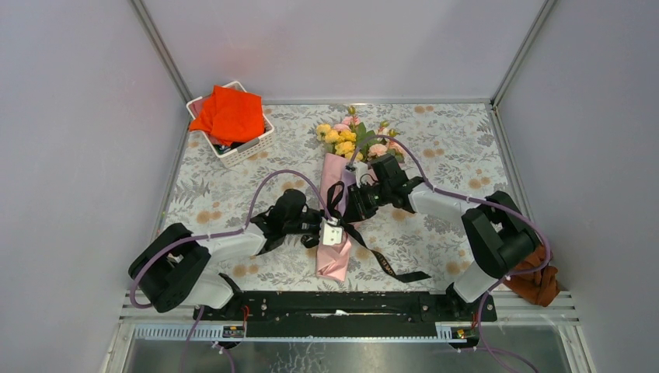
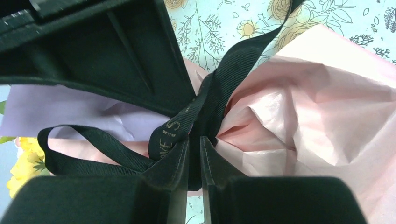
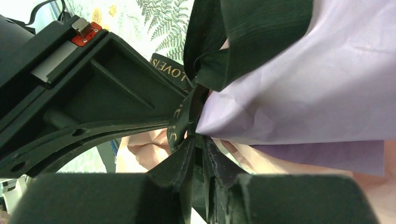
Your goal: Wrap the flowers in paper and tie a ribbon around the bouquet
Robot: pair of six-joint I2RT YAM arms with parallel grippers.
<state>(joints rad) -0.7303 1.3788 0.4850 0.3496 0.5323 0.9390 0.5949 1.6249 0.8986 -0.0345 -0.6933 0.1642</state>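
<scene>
One rumpled brown-orange cloth [image 1: 536, 284] sits by the near right corner of the desk [image 1: 451, 140]. A little further in, a loose end of the black ribbon [image 1: 388, 268] trails across the printed top, just beside the narrow tip of the bouquet [image 1: 336, 260]. The bouquet lies flat mid-desk with its wide end pointing away. The ribbon is looped round the bouquet's middle, cinching the paper [image 2: 317, 107], pink on one face and purple on the other. There the left claw [image 2: 195, 144], coming from the left, is nearly closed and pinches a strand of ribbon. The right claw [image 3: 201, 144], from the right, is likewise narrow with ribbon caught between its fingers. Beyond them the flowers [image 1: 346, 140], yellow and pink with green leaves, spill from the cone. At the far left a white basket [image 1: 249, 148] holds an orange-red cloth [image 1: 229, 116].
</scene>
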